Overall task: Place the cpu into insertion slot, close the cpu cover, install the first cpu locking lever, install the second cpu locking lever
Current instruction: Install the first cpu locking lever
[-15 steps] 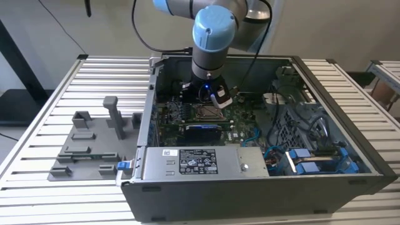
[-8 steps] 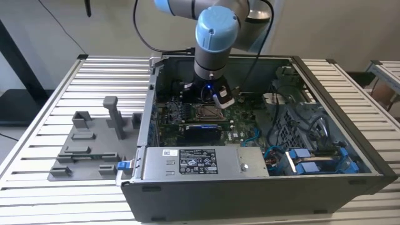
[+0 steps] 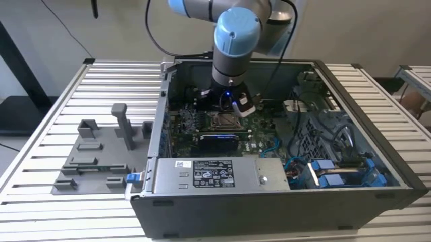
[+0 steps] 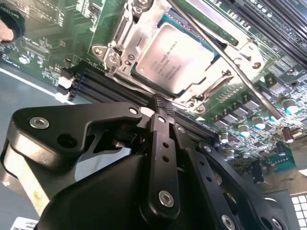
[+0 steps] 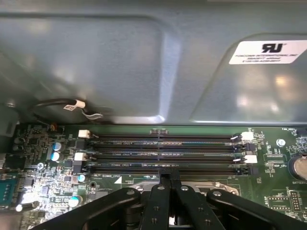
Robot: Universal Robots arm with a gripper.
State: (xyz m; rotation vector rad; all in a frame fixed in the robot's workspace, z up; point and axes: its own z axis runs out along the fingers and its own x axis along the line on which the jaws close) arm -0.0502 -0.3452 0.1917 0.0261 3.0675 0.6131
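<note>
"Where's the cpu (image 4: 172,60)?"
"I see it seated on the motherboard (image 4: 43,28), the cpu cover (image 4: 142,29) lying flat around it."
"And the gripper (image 4: 161,102)?"
"Pinched narrow, fingers pressed together, tip just beside the cover, near the memory slots (image 5: 163,154)."

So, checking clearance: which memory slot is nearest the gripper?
The memory slot farthest from the case wall, at the gripper; its end clips are black, its neighbour's white.
</note>
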